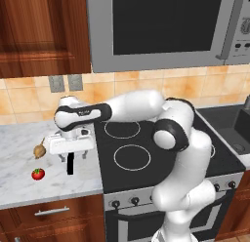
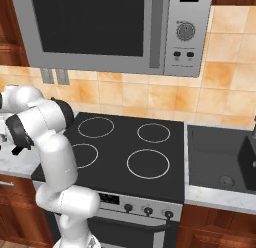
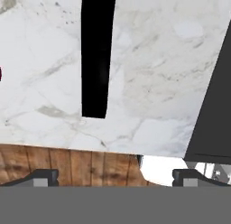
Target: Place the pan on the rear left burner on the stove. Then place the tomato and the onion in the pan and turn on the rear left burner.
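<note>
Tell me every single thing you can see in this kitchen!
Flat black glass stove: one, four white circles, middle.
Straight black pan handle: one, on the counter; bowl hidden.
Small red round tomato: one, counter front.
Tan-brown onion: one, behind the tomato.
White marble counter: one, left of the stove.
Grey microwave: one, above the stove.
Dark sink: one, right of the stove.
Small black knobs: several, on the stove's front.
White robot arm: one; its gripper open over the handle.
</note>
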Controlling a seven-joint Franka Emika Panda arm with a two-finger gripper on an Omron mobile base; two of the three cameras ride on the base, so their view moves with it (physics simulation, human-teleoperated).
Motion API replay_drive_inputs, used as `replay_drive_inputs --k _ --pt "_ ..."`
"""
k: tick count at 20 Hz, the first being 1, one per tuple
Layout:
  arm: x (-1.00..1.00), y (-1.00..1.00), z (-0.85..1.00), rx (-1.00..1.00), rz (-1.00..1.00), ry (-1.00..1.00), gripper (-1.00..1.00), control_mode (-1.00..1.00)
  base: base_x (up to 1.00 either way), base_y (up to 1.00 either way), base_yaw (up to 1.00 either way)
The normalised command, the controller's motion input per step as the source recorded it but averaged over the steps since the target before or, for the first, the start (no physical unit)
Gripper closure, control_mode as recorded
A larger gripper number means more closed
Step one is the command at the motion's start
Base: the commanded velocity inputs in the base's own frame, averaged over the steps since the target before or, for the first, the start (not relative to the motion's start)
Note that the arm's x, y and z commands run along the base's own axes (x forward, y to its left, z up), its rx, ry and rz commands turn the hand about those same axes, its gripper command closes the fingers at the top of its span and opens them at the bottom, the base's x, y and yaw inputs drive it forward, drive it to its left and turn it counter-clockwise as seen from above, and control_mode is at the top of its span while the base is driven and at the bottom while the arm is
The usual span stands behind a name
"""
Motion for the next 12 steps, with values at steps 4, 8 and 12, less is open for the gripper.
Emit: replay_drive_inputs --k 4,8,12 --pt "0.24 0.38 -0.27 -0.01 0.0 0.03 -1.0 -1.0 0.0 0.0 0.0" --pt "0.21 0.36 -0.21 -0.08 0.0 0.0 -1.0 -1.0 0.0 0.0 0.0" --pt "0.25 0.3 -0.18 -0.1 -0.02 0.0 -1.0 -1.0 0.0 0.0 0.0"
